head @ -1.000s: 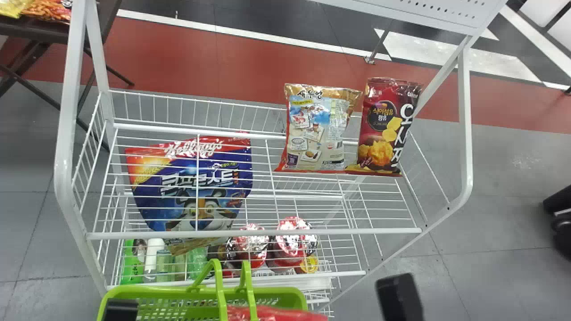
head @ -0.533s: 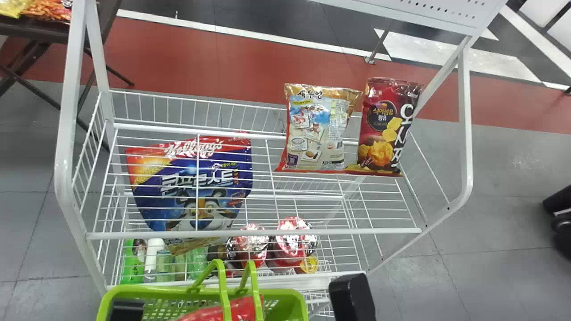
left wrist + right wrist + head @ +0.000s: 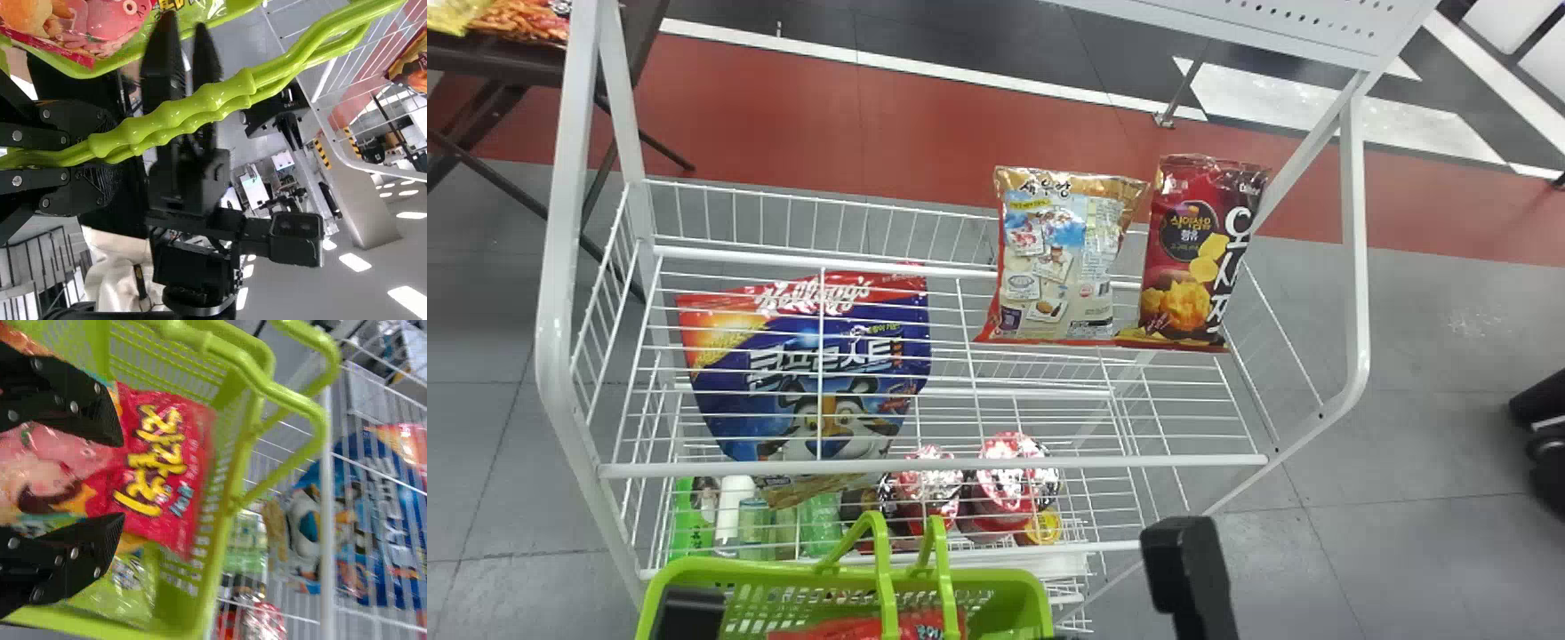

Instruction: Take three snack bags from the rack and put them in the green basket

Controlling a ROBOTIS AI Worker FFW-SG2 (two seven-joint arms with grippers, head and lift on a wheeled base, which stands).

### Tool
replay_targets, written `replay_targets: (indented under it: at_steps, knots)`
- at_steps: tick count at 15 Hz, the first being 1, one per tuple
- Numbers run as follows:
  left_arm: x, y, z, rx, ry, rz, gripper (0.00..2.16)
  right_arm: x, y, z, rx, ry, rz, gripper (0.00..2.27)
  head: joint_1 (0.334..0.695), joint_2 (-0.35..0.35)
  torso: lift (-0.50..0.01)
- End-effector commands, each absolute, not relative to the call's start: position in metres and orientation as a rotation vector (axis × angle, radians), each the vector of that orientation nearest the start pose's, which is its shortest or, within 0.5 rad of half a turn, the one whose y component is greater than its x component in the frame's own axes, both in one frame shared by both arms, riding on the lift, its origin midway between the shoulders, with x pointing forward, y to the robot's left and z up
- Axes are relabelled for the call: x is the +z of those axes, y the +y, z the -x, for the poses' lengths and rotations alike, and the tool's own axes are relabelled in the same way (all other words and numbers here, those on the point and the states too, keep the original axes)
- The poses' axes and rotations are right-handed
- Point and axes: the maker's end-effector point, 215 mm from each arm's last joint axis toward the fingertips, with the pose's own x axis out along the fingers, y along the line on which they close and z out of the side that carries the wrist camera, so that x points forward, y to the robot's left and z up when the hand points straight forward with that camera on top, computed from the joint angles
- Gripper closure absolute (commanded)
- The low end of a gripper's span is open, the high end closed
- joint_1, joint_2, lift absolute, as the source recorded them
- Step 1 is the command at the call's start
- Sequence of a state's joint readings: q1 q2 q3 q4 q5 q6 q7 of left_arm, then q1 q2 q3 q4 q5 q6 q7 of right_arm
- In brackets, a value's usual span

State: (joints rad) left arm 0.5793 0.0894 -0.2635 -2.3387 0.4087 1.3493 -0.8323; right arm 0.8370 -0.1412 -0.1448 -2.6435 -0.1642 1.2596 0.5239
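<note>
In the head view, black parts of my left gripper point(image 3: 685, 613) and right gripper point(image 3: 1192, 573) stand at the bottom edge, either side of the green basket point(image 3: 774, 571). My left gripper point(image 3: 110, 159) is shut around the basket's handles point(image 3: 193, 107). A red snack bag point(image 3: 840, 630) lies in the basket; in the right wrist view the red bag point(image 3: 160, 460) shows beyond the spread fingers of my right gripper point(image 3: 123, 480), over a green bag point(image 3: 127, 587). On the rack's point(image 3: 934, 465) upper shelf, a beige bag point(image 3: 1058, 258) and a dark red bag point(image 3: 1192, 258) stand side by side.
A large blue cereal bag point(image 3: 809, 382), cups point(image 3: 1005, 480) and bottles point(image 3: 734, 507) are behind the rack's wires. White posts point(image 3: 556, 329) frame both sides of the rack. A dark table point(image 3: 507, 58) stands at the far left.
The red bag has moved left and lower into the basket. My right gripper swung left, then back right a little. The basket has shifted slightly right.
</note>
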Motion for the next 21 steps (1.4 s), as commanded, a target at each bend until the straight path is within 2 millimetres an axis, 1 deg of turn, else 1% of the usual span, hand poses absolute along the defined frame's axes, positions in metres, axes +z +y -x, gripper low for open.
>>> replay_targets:
  at_steps: [1, 3, 6, 7, 9, 11, 13, 15, 16, 17, 19, 21]
  knots:
    - [-0.383, -0.082, -0.126, -1.298, 1.069, 0.727, 2.13, -0.427, -0.173, -0.222, 0.497, 0.915, -0.269, 0.07, 0.695, -0.350, -0.006]
    - [-0.382, -0.082, -0.125, -1.301, 1.070, 0.727, 2.13, -0.409, -0.183, -0.242, 0.477, 0.826, -0.288, 0.08, 0.695, -0.350, -0.006]
    - [-0.382, -0.082, -0.122, -1.306, 1.073, 0.736, 2.13, -0.363, -0.214, -0.302, 0.393, 0.553, -0.236, 0.09, 0.695, -0.350, -0.006]
    - [-0.382, -0.084, -0.120, -1.309, 1.076, 0.736, 2.13, -0.348, -0.229, -0.325, 0.352, 0.459, -0.211, 0.09, 0.695, -0.350, -0.006]
    - [-0.381, -0.086, -0.118, -1.315, 1.076, 0.740, 2.13, -0.333, -0.254, -0.366, 0.273, 0.336, -0.161, 0.09, 0.695, -0.350, -0.006]
    - [-0.380, -0.086, -0.117, -1.317, 1.077, 0.744, 2.13, -0.334, -0.278, -0.407, 0.183, 0.300, -0.124, 0.09, 0.695, -0.350, -0.006]
    - [-0.380, -0.086, -0.117, -1.318, 1.077, 0.743, 2.13, -0.339, -0.289, -0.443, 0.119, 0.292, -0.058, 0.09, 0.695, -0.350, -0.006]
    - [-0.380, -0.086, -0.117, -1.319, 1.075, 0.744, 2.13, -0.345, -0.295, -0.478, 0.076, 0.286, -0.034, 0.09, 0.695, -0.350, -0.006]
    - [-0.381, -0.085, -0.117, -1.320, 1.076, 0.744, 2.13, -0.348, -0.296, -0.495, 0.066, 0.288, -0.031, 0.09, 0.695, -0.350, -0.006]
    - [-0.381, -0.085, -0.118, -1.320, 1.076, 0.745, 2.13, -0.347, -0.296, -0.511, 0.066, 0.284, -0.034, 0.09, 0.695, -0.350, -0.006]
    - [-0.382, -0.084, -0.120, -1.319, 1.076, 0.742, 2.13, -0.356, -0.285, -0.534, 0.075, 0.302, -0.015, 0.08, 0.695, -0.350, -0.006]
    - [-0.386, -0.083, -0.123, -1.315, 1.082, 0.741, 2.13, -0.370, -0.281, -0.550, 0.075, 0.330, -0.006, 0.08, 0.695, -0.350, -0.006]
